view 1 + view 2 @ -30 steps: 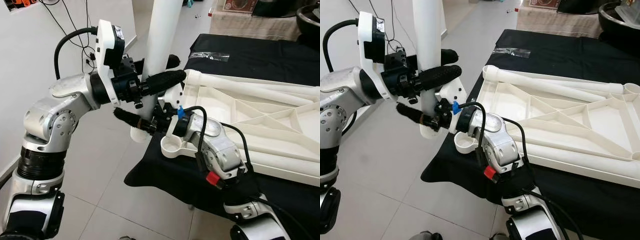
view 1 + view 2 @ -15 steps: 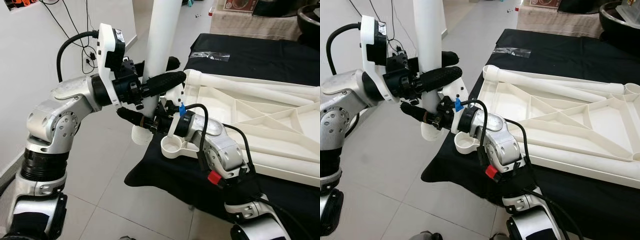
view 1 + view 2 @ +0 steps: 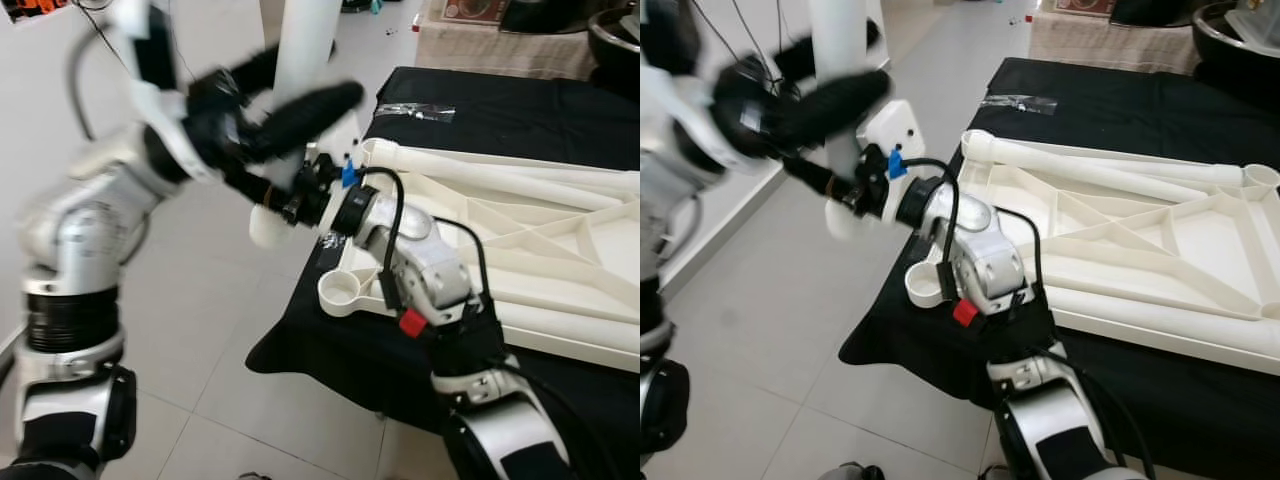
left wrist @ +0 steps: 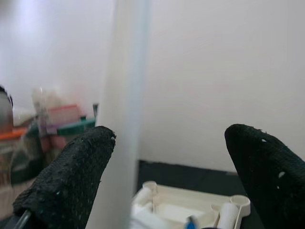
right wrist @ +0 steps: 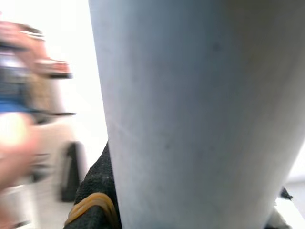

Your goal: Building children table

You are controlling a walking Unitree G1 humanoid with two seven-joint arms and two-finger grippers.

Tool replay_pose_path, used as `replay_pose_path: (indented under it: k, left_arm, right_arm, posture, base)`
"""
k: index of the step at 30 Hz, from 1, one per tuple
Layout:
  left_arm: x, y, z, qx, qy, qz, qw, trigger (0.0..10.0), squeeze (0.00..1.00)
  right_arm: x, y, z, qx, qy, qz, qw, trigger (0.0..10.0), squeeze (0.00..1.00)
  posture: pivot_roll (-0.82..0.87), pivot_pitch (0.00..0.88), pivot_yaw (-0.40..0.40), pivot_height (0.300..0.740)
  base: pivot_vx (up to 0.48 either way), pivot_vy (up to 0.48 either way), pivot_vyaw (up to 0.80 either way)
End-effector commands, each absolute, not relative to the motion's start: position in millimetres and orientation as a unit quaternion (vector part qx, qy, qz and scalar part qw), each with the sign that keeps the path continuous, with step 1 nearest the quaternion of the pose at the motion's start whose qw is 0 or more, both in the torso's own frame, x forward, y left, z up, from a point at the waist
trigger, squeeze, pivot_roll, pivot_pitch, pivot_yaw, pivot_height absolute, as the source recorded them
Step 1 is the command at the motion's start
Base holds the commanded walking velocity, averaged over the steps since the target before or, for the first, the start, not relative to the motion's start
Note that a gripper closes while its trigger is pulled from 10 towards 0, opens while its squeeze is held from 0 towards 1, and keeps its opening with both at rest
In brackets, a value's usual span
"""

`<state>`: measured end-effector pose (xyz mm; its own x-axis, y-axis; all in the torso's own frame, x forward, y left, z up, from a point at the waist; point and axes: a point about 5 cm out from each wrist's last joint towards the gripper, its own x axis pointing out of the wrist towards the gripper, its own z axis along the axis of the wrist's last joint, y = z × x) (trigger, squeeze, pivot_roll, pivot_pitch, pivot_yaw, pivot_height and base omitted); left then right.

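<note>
I'm holding the white table leg (image 3: 300, 60) upright out past the near left corner of the black-covered table (image 3: 330, 340), over open tiled floor (image 3: 220, 340). My right gripper (image 3: 845, 190) is clenching the leg near its rounded bottom end. My left gripper (image 3: 290, 105) is blurring; its fingers (image 4: 66, 186) are standing spread, one beside the leg. The white tabletop (image 3: 1160, 250) is lying upside down on the table, ribs up, its round corner socket (image 3: 340, 290) at the near left edge.
</note>
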<state>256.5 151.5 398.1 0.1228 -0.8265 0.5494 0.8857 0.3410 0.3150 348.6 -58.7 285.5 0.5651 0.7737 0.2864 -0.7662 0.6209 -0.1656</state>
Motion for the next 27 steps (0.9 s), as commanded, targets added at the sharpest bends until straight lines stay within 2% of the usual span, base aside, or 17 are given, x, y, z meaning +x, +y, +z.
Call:
replay_pose_path:
  k: [1, 4, 5, 7, 8, 9, 10, 11, 12, 14, 15, 16, 20, 22, 23, 26, 27]
  left_arm:
    - [238.6, 160.0, 411.8, -0.036, -0.367, -0.569, 0.735, 10.0, 1.0]
    - [234.3, 166.0, 412.4, -0.033, -0.375, -0.551, 0.745, 10.0, 1.0]
    - [233.3, 170.8, 407.8, -0.032, -0.375, -0.527, 0.762, 10.0, 1.0]
    - [233.2, 172.7, 405.6, -0.031, -0.375, -0.516, 0.77, 10.0, 1.0]
    - [236.4, 176.0, 401.0, -0.039, -0.372, -0.492, 0.786, 10.0, 1.0]
    - [236.4, 176.0, 401.0, -0.039, -0.372, -0.492, 0.786, 10.0, 1.0]
    - [243.0, 178.5, 386.4, -0.064, -0.352, -0.459, 0.813, 10.0, 0.84]
    - [243.0, 178.5, 386.4, -0.064, -0.352, -0.459, 0.813, 10.0, 0.84]
    - [245.3, 174.1, 366.9, -0.062, -0.314, -0.458, 0.83, 10.0, 0.0]
    - [245.3, 170.3, 353.7, -0.058, -0.286, -0.462, 0.838, 10.0, 0.0]
    - [243.9, 168.1, 346.2, -0.056, -0.268, -0.465, 0.842, 10.0, 0.0]
    - [240.5, 158.9, 317.3, -0.047, -0.218, -0.478, 0.85, 10.0, 0.0]
    - [214.9, 128.3, 222.6, -0.06, -0.053, -0.502, 0.861, 10.0, 0.0]
    - [201.0, 113.9, 183.6, -0.044, 0.016, -0.503, 0.863, 10.0, 0.0]
    - [201.0, 113.9, 183.6, -0.044, 0.016, -0.503, 0.863, 10.0, 0.0]
    - [184.0, 95.6, 151.9, -0.045, 0.062, -0.497, 0.864, 10.0, 0.0]
    - [184.0, 95.6, 151.9, -0.045, 0.062, -0.497, 0.864, 10.0, 0.0]
  right_arm:
    - [357.7, -72.9, 285.6, -0.006, -0.168, 0.388, 0.906, 0.0, 0.0]
    - [362.8, -80.6, 287.2, -0.006, -0.171, 0.359, 0.917, 0.0, 0.0]
    - [366.8, -86.5, 288.0, -0.006, -0.172, 0.334, 0.927, 0.0, 0.0]
    - [368.1, -88.4, 288.0, -0.006, -0.172, 0.326, 0.93, 0.0, 0.0]
    - [369.1, -89.8, 288.9, -0.003, -0.176, 0.318, 0.932, 0.0, 0.0]
    - [369.1, -89.8, 288.9, -0.003, -0.176, 0.318, 0.932, 0.0, 0.0]
    - [369.9, -92.4, 291.9, -0.005, -0.189, 0.306, 0.933, 0.0, 0.0]
    - [369.9, -92.4, 291.9, -0.005, -0.189, 0.306, 0.933, 0.0, 0.0]
    - [368.3, -93.1, 294.5, -0.001, -0.199, 0.318, 0.927, 2.4, 0.0]
    - [366.9, -93.7, 296.3, 0.003, -0.206, 0.327, 0.922, 2.4, 0.0]
    - [366.5, -94.0, 297.5, 0.005, -0.21, 0.333, 0.919, 5.3, 0.0]
    - [361.6, -95.8, 301.9, 0.011, -0.223, 0.361, 0.905, 10.0, 0.0]
    - [345.0, -103.7, 309.0, -0.009, -0.244, 0.453, 0.858, 10.0, 0.0]
    - [337.4, -102.5, 296.1, -0.056, -0.215, 0.511, 0.83, 10.0, 0.0]
    - [337.4, -102.5, 296.1, -0.056, -0.215, 0.511, 0.83, 10.0, 0.0]
    - [328.6, -98.8, 278.4, -0.088, -0.168, 0.574, 0.797, 10.0, 0.0]
    - [328.6, -98.8, 278.4, -0.088, -0.168, 0.574, 0.797, 10.0, 0.0]
  posture:
    - [0.01, 0.129, 0.023, 0.74]
    - [0.01, 0.128, 0.019, 0.74]
    - [0.01, 0.128, 0.013, 0.74]
    - [0.01, 0.128, 0.013, 0.74]
    - [0.02, 0.127, 0.011, 0.74]
    - [0.02, 0.127, 0.011, 0.74]
    - [0.02, 0.131, 0.015, 0.74]
    - [0.02, 0.131, 0.015, 0.74]
    - [0.02, 0.134, 0.016, 0.74]
    - [0.02, 0.136, 0.017, 0.74]
    - [0.02, 0.136, 0.017, 0.74]
    - [0.02, 0.146, 0.015, 0.74]
    - [0.02, 0.175, 0.009, 0.74]
    - [0.03, 0.188, 0.0, 0.74]
    - [0.03, 0.188, 0.0, 0.74]
    - [0.03, 0.223, -0.003, 0.74]
    - [0.03, 0.223, -0.003, 0.74]
  base:
    - [0.0, 0.0, 0.0]
    - [0.0, 0.0, 0.0]
    - [0.0, 0.0, 0.0]
    - [0.0, 0.0, 0.0]
    - [0.0, 0.0, 0.0]
    - [0.0, 0.0, 0.0]
    - [0.0, 0.0, 0.0]
    - [0.0, 0.0, 0.0]
    - [0.0, 0.0, 0.0]
    - [0.0, 0.0, 0.0]
    - [0.0, 0.0, 0.0]
    - [0.0, 0.0, 0.0]
    - [0.0, 0.0, 0.0]
    - [0.0, 0.0, 0.0]
    - [0.0, 0.0, 0.0]
    - [0.0, 0.0, 0.0]
    - [0.0, 0.0, 0.0]
